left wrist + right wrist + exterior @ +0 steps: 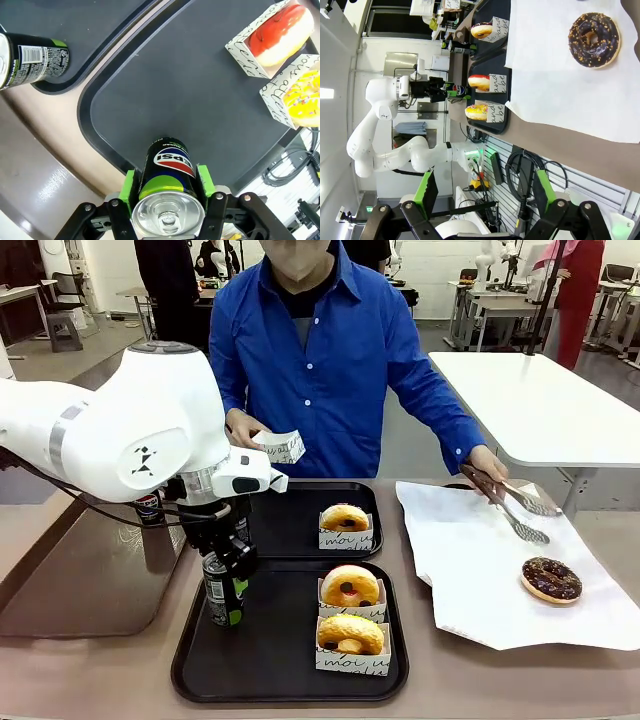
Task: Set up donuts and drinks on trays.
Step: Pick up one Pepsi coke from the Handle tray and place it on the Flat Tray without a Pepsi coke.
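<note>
My left gripper (226, 592) is shut on a dark Pepsi can (168, 170), holding it upright at the left edge of the near black tray (280, 660). That tray carries a pink-iced donut (350, 586) and a yellow glazed donut (350, 634), both in white paper sleeves. On the far black tray (290, 525) sits one golden donut (345, 519) in a sleeve, and a second can (31, 60) stands at its corner. A chocolate donut (551, 580) lies on white paper. My right gripper (485, 189) is open, hanging above the table near that paper.
Across the table the person holds metal tongs (508, 504) over the white paper (470, 570) and an empty paper sleeve (281, 446) in the other hand. A long brown tray (80, 585) lies at the left with another can (148, 506) behind my arm.
</note>
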Controlling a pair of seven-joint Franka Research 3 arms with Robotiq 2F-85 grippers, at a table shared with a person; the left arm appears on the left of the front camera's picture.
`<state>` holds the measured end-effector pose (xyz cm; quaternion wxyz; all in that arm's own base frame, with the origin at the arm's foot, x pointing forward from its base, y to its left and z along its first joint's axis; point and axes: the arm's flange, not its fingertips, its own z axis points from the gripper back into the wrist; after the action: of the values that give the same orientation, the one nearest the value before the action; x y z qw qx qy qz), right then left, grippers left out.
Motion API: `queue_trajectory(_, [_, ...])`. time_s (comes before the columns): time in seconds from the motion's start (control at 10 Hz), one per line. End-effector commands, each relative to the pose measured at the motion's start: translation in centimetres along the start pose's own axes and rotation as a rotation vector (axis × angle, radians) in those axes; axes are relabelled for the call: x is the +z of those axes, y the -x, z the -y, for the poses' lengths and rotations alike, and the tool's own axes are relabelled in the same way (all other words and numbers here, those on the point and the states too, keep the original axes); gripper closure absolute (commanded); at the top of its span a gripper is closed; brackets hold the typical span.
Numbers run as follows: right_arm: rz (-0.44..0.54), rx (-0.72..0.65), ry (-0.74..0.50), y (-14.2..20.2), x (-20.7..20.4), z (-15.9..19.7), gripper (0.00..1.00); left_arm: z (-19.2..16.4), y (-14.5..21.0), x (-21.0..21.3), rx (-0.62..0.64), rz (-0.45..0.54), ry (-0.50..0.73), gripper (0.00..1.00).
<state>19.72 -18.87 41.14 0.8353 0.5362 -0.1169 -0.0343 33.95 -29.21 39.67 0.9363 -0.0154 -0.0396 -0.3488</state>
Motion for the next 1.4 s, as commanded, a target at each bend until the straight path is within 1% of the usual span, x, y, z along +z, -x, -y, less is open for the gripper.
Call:
queue_trajectory(0.0, [0.017,0.016,-0.030,-0.2,-0.1,-0.2,0.00,0.4,-0.1,-0.9,-0.020,0.026,-0.045,0.42])
queue_trajectory(0.3, [0.017,0.016,-0.030,-0.2,-0.1,-0.2,0.00,0.8,0.2,-1.5,-0.033,0.044,-0.064,0.42])
queue_trajectory(0.4, [0.017,0.016,-0.030,-0.2,-0.1,-0.2,0.00,0.7,0.1,-1.4,-0.038,0.043,-0.067,0.00])
queue_trajectory(0.6, [0.017,0.016,-0.030,-0.2,-0.1,-0.2,0.00,0.6,0.0,-1.3,-0.046,0.033,-0.064,0.00])
queue_trajectory(0.8, [0.017,0.016,-0.030,-0.2,-0.1,-0.2,0.00,0.7,0.3,0.0,-0.048,0.023,-0.078,0.00])
queue_trajectory(0.9, [0.017,0.016,-0.030,-0.2,-0.1,-0.2,0.00,0.6,0.3,0.8,-0.031,0.013,-0.094,0.02])
queue_trajectory(1.0, [0.017,0.016,-0.030,-0.2,-0.1,-0.2,0.00,0.4,0.2,1.6,-0.012,0.000,-0.108,0.00])
queue_trajectory(1.1, [0.017,0.016,-0.030,-0.2,-0.1,-0.2,0.00,0.0,0.1,2.8,0.012,-0.001,-0.126,0.00])
queue_trajectory(1.3, [0.017,0.016,-0.030,-0.2,-0.1,-0.2,0.00,-0.6,0.4,5.3,0.062,0.016,-0.112,0.00])
